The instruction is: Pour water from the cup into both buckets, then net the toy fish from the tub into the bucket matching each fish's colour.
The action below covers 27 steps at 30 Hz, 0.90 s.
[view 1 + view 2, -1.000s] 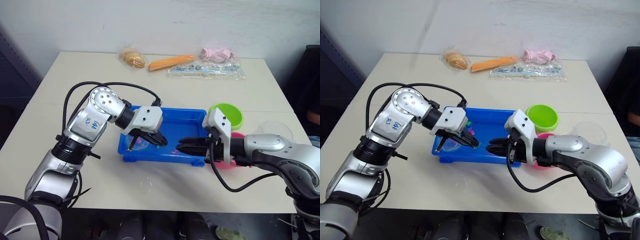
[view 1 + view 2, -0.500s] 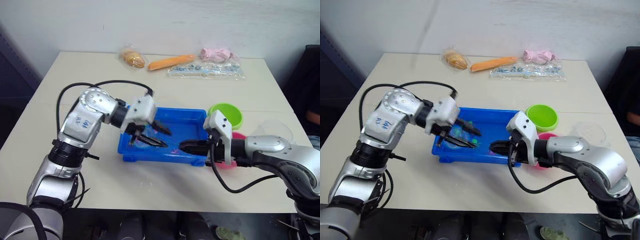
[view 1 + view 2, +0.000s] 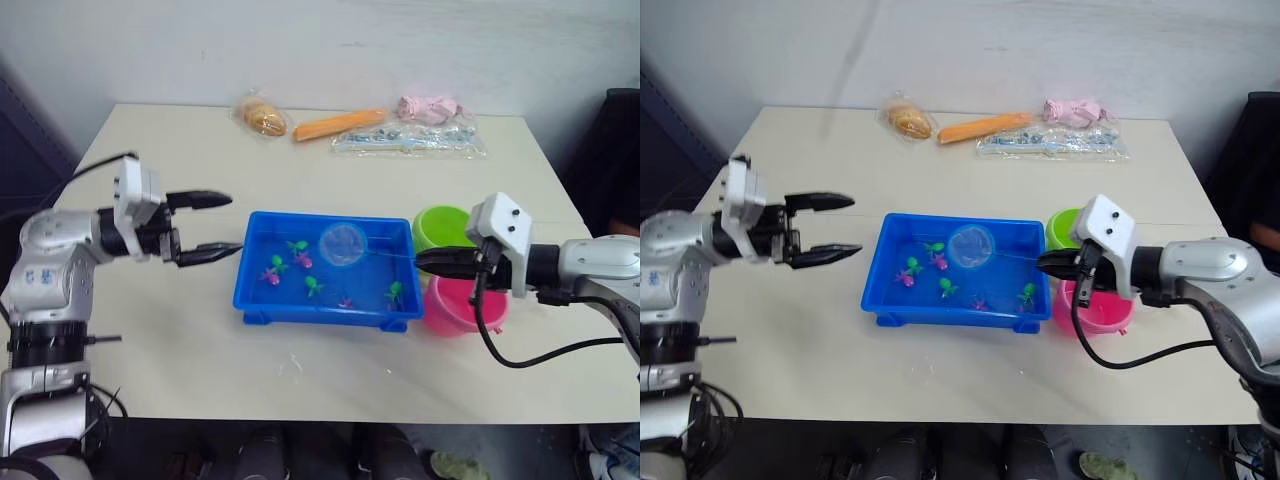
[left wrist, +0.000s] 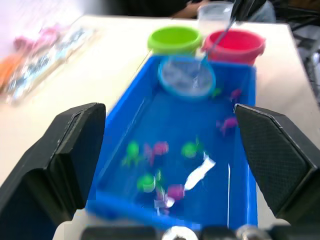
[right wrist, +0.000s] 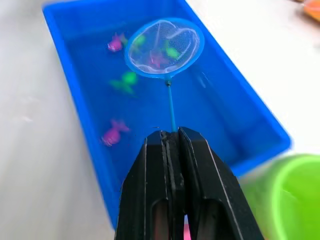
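Left gripper (image 3: 207,226) withdrawn; fish (image 3: 312,286) seemingly blurred.

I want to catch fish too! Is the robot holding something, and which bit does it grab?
The right gripper pinches the net by the end of its thin handle. The left gripper is open and holds nothing.

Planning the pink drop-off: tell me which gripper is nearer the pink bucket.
Right. The right gripper hangs just over the pink bucket, holding the net; the left gripper is left of the tub.

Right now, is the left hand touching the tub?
Apart. The left eye view shows bare table between the open left hand and the tub.
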Available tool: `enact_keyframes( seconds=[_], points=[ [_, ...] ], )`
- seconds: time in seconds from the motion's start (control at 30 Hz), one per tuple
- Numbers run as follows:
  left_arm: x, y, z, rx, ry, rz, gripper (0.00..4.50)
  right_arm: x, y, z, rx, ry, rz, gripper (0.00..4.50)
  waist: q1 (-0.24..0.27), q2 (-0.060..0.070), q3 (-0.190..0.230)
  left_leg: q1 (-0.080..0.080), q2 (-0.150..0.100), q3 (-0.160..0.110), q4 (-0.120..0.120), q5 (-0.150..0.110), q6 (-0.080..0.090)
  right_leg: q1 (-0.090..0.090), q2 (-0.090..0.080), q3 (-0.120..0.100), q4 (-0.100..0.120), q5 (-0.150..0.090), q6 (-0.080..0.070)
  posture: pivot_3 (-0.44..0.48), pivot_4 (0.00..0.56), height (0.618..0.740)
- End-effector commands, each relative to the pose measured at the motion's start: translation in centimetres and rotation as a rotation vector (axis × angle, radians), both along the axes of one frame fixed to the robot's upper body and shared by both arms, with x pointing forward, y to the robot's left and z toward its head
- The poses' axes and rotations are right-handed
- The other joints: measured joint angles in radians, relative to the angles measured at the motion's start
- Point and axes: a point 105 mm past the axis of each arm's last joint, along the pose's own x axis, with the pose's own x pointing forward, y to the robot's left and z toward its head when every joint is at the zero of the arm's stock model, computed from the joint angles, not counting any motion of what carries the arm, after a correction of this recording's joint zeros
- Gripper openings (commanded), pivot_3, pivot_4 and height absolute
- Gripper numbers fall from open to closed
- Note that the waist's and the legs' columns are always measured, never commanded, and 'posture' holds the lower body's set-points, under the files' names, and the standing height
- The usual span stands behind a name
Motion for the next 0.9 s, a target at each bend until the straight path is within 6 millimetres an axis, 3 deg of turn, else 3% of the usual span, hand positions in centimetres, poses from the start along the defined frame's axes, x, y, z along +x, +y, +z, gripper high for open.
enact_keyframes(
  seconds=[0.03,0.37,0.6,0.9],
  points=[
    [-1.7,0.3,-0.5,0.016,0.026,-0.016,4.41,0.2,-1.7,0.4,-0.144,-0.097,0.031,0.00,0.002,0.000,0.000,0.000,0.000,0.000,0.000,0.000,0.000,0.000,0.000,0.000,0.000,0.000,0.000,0.000,0.150,0.740],
    [-4.0,-3.6,-1.6,-0.051,0.159,-0.155,4.41,0.1,-4.9,0.2,-0.448,-0.150,0.185,0.00,0.000,0.001,0.000,0.002,0.000,0.000,0.000,0.000,0.000,0.001,-0.001,0.001,0.001,0.000,0.001,0.000,0.150,0.740],
    [-3.9,-5.1,-1.9,-0.054,0.170,-0.202,4.41,0.2,-4.5,-0.4,-0.568,-0.129,0.308,0.00,-0.018,0.001,0.001,0.002,0.000,0.001,0.000,0.000,-0.001,0.001,-0.001,0.001,0.001,0.000,0.001,0.000,0.150,0.740],
    [-3.9,-5.8,-1.9,-0.081,0.173,-0.213,4.41,1.1,-3.3,-0.1,-0.549,-0.160,0.304,0.00,-0.019,0.001,0.001,0.002,0.000,0.000,0.001,0.000,-0.001,0.001,-0.001,0.001,0.001,0.000,0.001,0.000,0.150,0.740]
  ],
)
